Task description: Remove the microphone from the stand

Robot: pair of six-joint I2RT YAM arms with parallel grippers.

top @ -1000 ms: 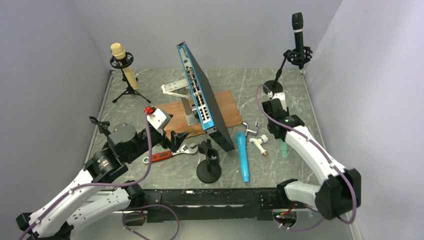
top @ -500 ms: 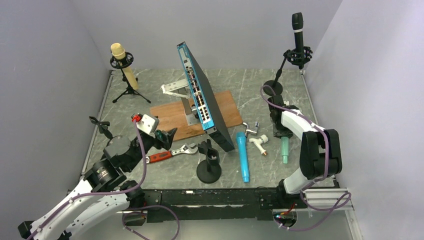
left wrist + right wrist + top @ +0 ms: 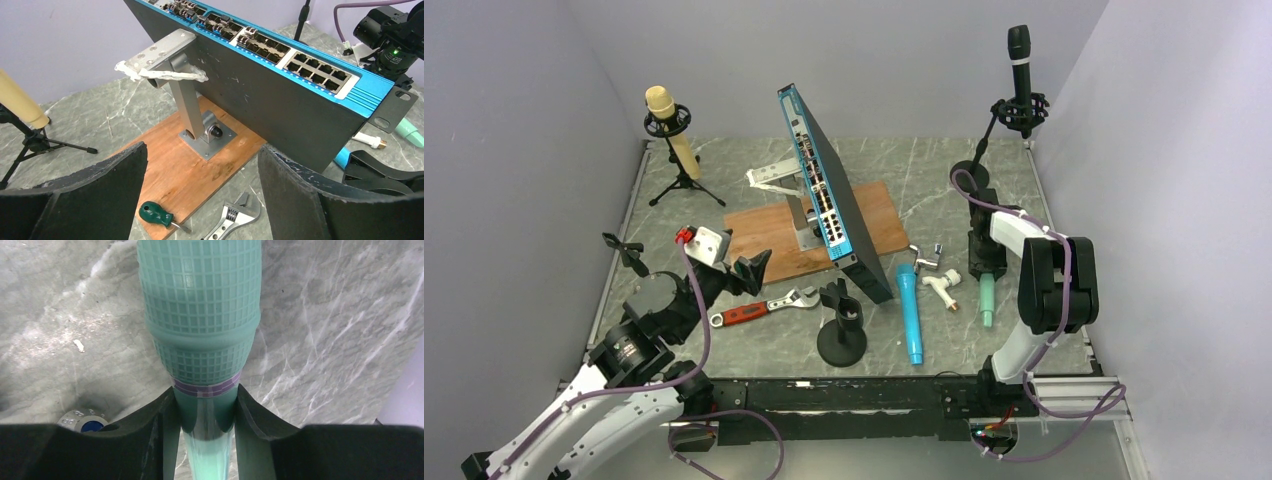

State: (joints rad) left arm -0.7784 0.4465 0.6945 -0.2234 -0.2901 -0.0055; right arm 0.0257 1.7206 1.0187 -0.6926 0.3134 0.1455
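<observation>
Right wrist — right gripper, clamping teal microphone

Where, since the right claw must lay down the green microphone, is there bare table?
Bare table lies at the back, between the blue switch and the black microphone stand. Another patch is front left, between the wrench and the near edge. It is crowded around the round stand, blue microphone and pipe fittings, beside the green microphone in the right claw.
</observation>
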